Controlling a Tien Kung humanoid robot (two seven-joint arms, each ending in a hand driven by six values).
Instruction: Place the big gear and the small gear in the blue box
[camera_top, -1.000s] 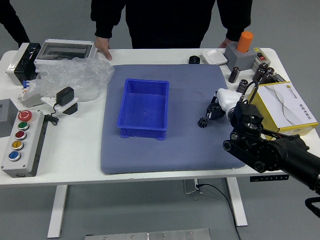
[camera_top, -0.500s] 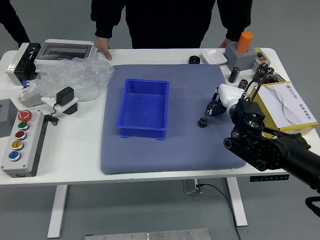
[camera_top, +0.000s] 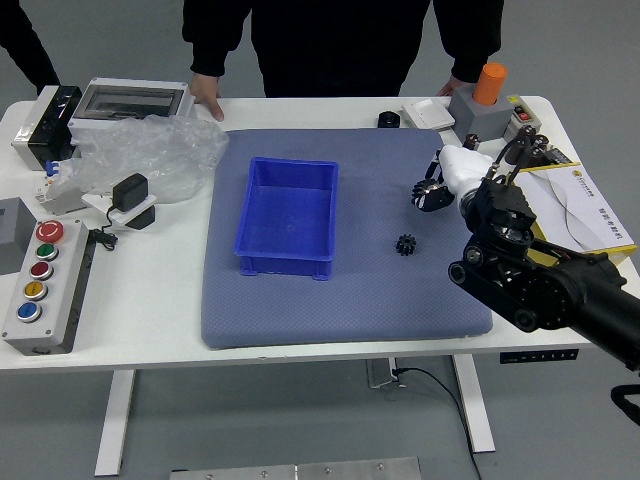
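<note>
The fingers (camera_top: 437, 172) of your right hand (camera_top: 478, 192) are closed on the big gear (camera_top: 430, 194), though the white shell on the back of the hand hides much of the grip, so you can't tell how firm it is. What has just changed is the height: half a second ago the hand and gear were lower in the view, close by the small gear (camera_top: 405, 244); now they have moved up and away from it, which looks like the gear coming off the mat (camera_top: 370, 305).

For the task, that means you have probably finished the pick and are about to begin the carry. Neither gear is in the blue box (camera_top: 286, 262) so far. It stands on the mat, well to the left of your hand, and hasn't moved. The small gear hasn't moved either; it lies flat on the mat between the box and your arm, left for a second trip.

Next, you would want to swing left, high enough to clear the box's rim, and let go only over its inside. A weak hold could let the gear slip out or tilt on the way. Across the desk (camera_top: 150, 300), the person keeps one hand (camera_top: 207, 97) on the far edge and the other (camera_top: 454, 86) near it, touching neither gear.
</note>
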